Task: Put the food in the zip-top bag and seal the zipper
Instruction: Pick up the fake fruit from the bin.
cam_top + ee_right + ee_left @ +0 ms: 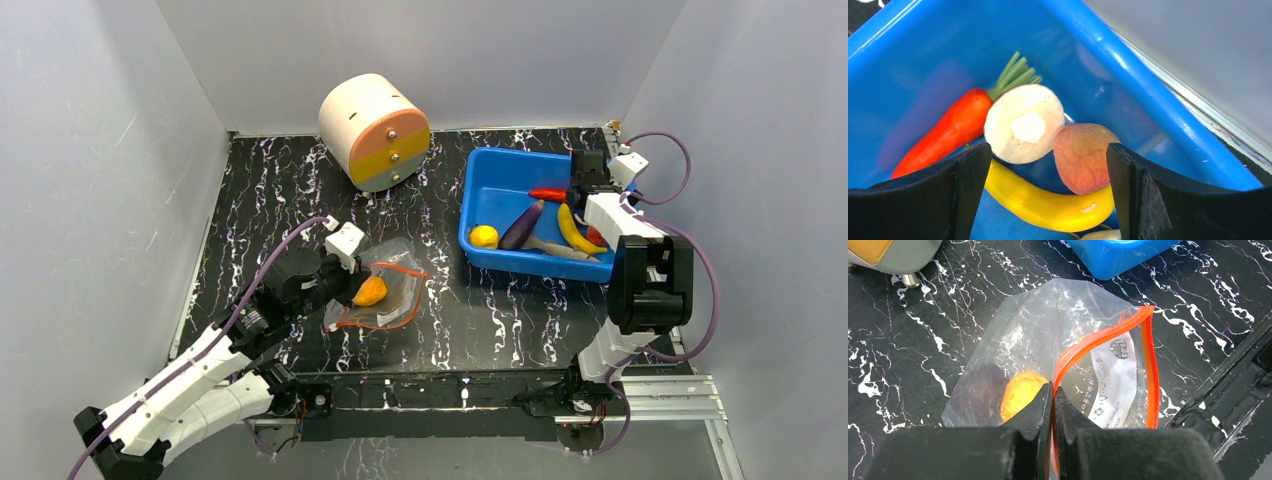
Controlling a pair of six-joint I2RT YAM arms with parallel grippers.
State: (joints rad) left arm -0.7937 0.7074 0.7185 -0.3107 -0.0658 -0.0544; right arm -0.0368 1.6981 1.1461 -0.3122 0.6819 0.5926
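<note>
The zip-top bag (388, 288) (1048, 330) lies on the black marble table, its mouth held agape. My left gripper (350, 291) (1053, 390) is shut on the red-orange zipper (1149, 365) strip at the near lip. An orange round food piece (371, 291) (1020, 392) sits inside the bag. My right gripper (578, 192) (1048, 149) hangs open in the blue bin, its jaws on either side of a yellow banana (1048, 202) and a reddish round piece (1083, 157). A white round piece (1023, 122) and an orange carrot (948, 130) lie just beyond.
The blue bin (495, 165) (1128, 75) at the right also holds a purple eggplant (522, 226) and a yellow round piece (484, 236). A cream-and-orange cylinder (375, 130) lies at the back. Grey walls close in three sides.
</note>
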